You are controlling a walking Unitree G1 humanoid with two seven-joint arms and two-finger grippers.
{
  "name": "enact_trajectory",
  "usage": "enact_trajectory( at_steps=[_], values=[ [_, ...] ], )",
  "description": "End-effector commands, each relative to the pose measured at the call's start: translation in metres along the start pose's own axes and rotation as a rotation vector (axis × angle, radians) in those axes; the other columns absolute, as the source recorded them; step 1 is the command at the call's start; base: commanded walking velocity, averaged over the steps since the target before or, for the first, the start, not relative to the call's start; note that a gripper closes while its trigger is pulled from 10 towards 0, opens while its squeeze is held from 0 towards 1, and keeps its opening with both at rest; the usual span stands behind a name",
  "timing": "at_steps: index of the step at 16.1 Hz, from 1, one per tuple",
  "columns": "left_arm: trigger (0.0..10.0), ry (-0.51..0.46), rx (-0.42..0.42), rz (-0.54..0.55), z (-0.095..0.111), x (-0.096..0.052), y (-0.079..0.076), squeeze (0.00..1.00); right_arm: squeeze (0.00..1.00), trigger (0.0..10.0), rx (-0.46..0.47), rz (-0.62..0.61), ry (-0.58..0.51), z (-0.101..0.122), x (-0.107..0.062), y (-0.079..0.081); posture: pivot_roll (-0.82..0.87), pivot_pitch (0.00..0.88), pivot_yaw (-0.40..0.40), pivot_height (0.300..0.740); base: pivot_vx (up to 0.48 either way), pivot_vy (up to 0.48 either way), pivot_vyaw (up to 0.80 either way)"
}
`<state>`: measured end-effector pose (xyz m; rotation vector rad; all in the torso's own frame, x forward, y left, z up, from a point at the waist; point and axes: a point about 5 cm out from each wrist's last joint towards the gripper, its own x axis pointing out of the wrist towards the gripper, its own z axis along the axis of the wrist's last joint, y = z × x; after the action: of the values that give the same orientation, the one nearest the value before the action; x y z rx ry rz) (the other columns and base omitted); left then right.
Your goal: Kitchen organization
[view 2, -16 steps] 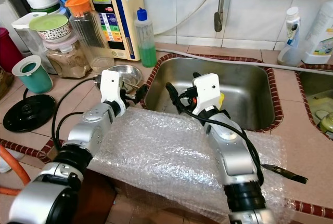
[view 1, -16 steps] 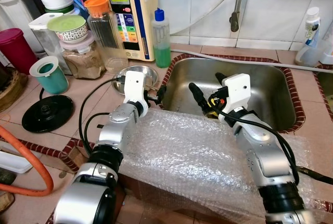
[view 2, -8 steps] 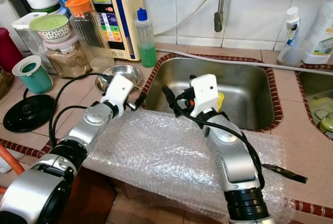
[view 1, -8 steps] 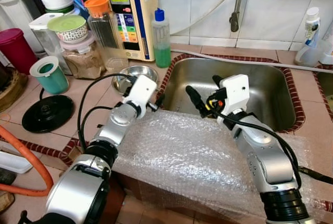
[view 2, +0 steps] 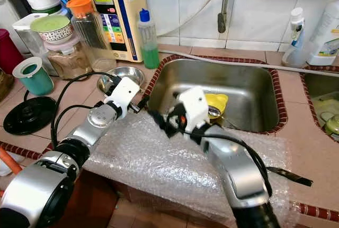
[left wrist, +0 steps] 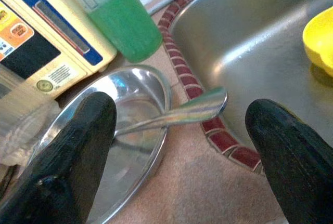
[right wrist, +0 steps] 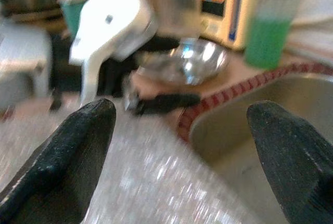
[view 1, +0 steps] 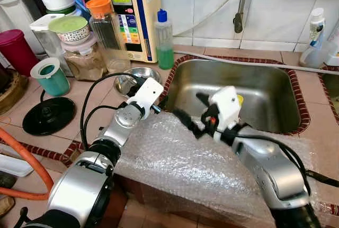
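Observation:
A steel bowl [view 1: 136, 79] stands on the tiled counter left of the sink [view 1: 275, 88]. A metal spoon [left wrist: 171, 115] rests in the bowl, its end lying over the sink's red rim. My left gripper [view 1: 159, 103] hovers open just in front of bowl and spoon, holding nothing. My right gripper [view 1: 190, 110] is open too, pointing left over the bubble wrap sheet [view 1: 201, 159] at the sink's near left corner, close to the left gripper. A yellow bowl [view 2: 216, 102] with a spoon lies in the sink.
Behind the steel bowl stand a green soap bottle [view 1: 164, 40], a water ioniser [view 1: 132, 11] and several jars. A teal cup [view 1: 49, 75] and black lid [view 1: 48, 115] sit left. A black-handled knife [view 2: 288, 176] lies at the wrap's right edge. The tap [view 1: 241, 6] hangs over the sink.
My right gripper has swung left, from over the sink to above the bubble wrap beside the left gripper, uncovering the yellow bowl. The left gripper turned right toward the sink rim.

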<state>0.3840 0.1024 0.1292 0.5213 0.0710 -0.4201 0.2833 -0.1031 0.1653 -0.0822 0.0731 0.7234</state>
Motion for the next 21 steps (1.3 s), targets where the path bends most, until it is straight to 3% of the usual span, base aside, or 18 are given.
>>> enact_trajectory(
  at_steps=[1, 3, 4, 5, 6, 7, 8, 21],
  values=[
    [10.0, -0.003, 0.03, 0.015, 0.003, 0.001, 0.005, 0.0, 0.38, 10.0, -0.005, 0.027, 0.024, -0.001, -0.001, 0.006, -0.09, 0.0, 0.116, 0.74, 0.0, 0.0, 0.0],
    [10.0, 0.0, 0.034, 0.014, 0.002, 0.001, 0.004, 0.0, 0.38, 10.0, 0.002, 0.039, 0.044, -0.003, -0.002, 0.008, -0.09, 0.0, 0.117, 0.74, 0.0, 0.0, 0.0],
    [9.0, 0.012, 0.05, 0.01, 0.001, 0.001, 0.002, 0.0, 0.36, 10.0, 0.004, 0.069, 0.073, -0.005, -0.003, 0.012, -0.1, 0.0, 0.121, 0.74, 0.0, 0.0, 0.0],
    [4.7, 0.01, 0.059, 0.007, 0.001, 0.002, 0.0, 0.0, 0.33, 10.0, 0.003, 0.091, 0.088, -0.007, -0.004, 0.015, -0.1, 0.0, 0.122, 0.74, 0.0, 0.0, 0.0],
    [1.4, 0.007, 0.062, 0.003, 0.002, 0.002, -0.001, 0.0, 0.31, 10.0, 0.003, 0.1, 0.096, -0.008, -0.005, 0.017, -0.1, 0.0, 0.123, 0.74, 0.0, 0.0, 0.0],
    [0.4, 0.009, 0.062, 0.0, 0.002, 0.003, -0.001, 0.0, 0.3, 10.0, 0.004, 0.104, 0.104, -0.009, -0.006, 0.018, -0.1, 0.0, 0.124, 0.74, 0.0, 0.0, 0.0],
    [0.0, 0.01, 0.06, -0.002, 0.003, 0.003, -0.002, 0.0, 0.27, 10.0, 0.004, 0.113, 0.116, -0.01, -0.007, 0.02, -0.1, 0.0, 0.124, 0.74, 0.0, 0.0, 0.0],
    [0.0, 0.018, 0.07, -0.012, 0.004, 0.004, -0.002, 0.0, 0.21, 10.0, 0.006, 0.135, 0.147, -0.012, -0.006, 0.023, -0.1, 0.0, 0.129, 0.74, 0.0, 0.0, 0.0]
  ],
)
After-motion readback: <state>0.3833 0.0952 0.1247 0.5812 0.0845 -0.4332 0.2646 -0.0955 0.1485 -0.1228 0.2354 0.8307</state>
